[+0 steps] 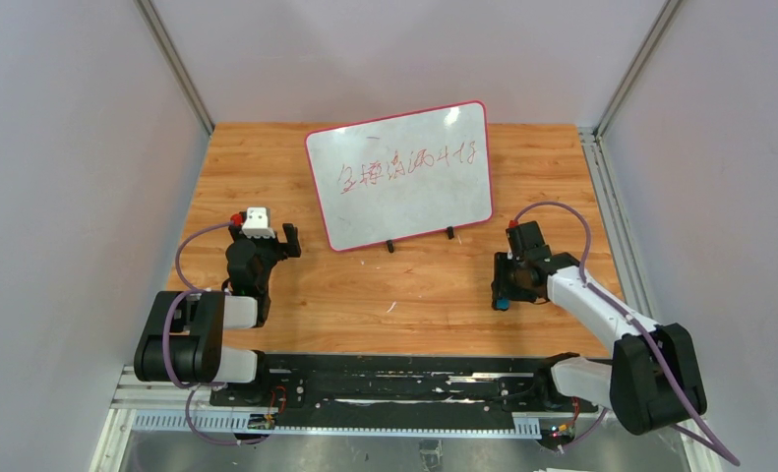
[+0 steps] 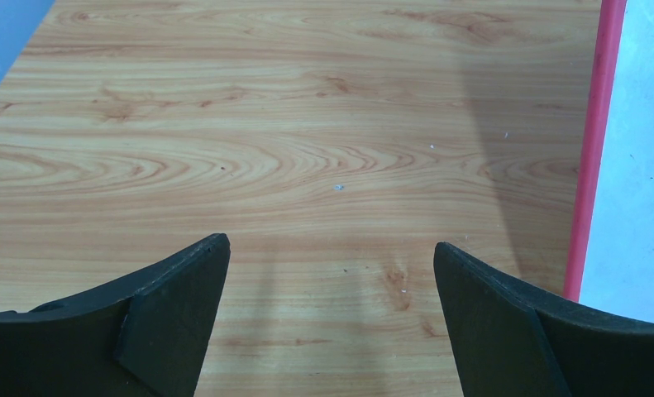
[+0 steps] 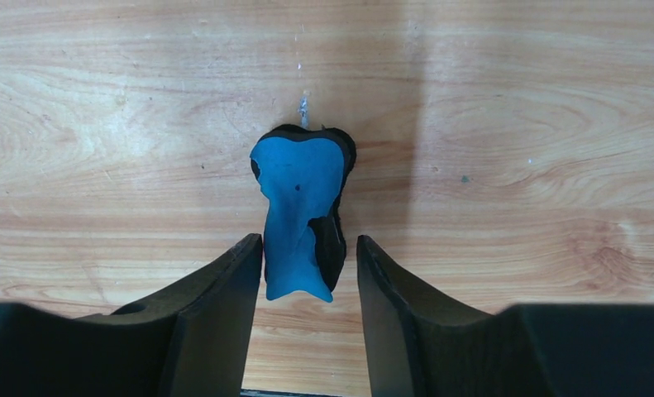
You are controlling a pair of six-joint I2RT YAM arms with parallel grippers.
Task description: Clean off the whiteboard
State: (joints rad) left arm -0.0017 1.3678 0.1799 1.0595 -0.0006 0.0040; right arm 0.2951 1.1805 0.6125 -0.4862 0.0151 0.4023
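The whiteboard (image 1: 399, 177) stands at the back middle of the desk (image 1: 414, 295), leaning on two small black feet (image 1: 390, 247) at its lower edge. It sits askew, its right side further back than its left. A line of red handwriting (image 1: 404, 157) runs across its middle, and a thin red frame runs round it.

The left arm (image 1: 252, 265) reaches forward on the left side of the desk, well short of the board and to its left. The left jaws are wide open with nothing between them. The left wrist view shows only bare wood between the two black fingers (image 2: 174, 314), with the board's red frame and a strip of its white face at the right edge.

The right arm (image 1: 591, 300) bends in from the right and points down at the desk in front of the board's right corner, apart from it. A small blue-and-black eraser (image 3: 303, 215) lies on the wood there, and the right jaws stand on either side of its near end. One finger (image 3: 224, 306) is against or just beside the blue side. A thin strip of wood shows between the eraser's black side and the other finger, so the jaws are not clamped on it.

Purple cables (image 1: 552, 208) loop from both arms.
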